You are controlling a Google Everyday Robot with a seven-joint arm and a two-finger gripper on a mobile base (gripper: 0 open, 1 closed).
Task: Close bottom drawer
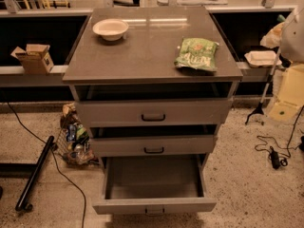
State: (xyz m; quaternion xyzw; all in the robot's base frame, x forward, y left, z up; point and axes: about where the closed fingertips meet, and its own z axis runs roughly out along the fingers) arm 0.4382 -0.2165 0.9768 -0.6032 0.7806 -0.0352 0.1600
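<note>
I can't make out my tool clearly, so I can't tell its state, and the bottom drawer (154, 205) sits pulled far out at the base of the cabinet (147, 56) — bowl (110, 29) and green bag (196, 54) on the cabinet's top.

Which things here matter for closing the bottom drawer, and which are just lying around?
For the job: bottom drawer, pulled wide open; end effector, whose state I can't tell.
Lying about: bowl and green snack bag on the cabinet top; cardboard box on the left ledge.
</note>
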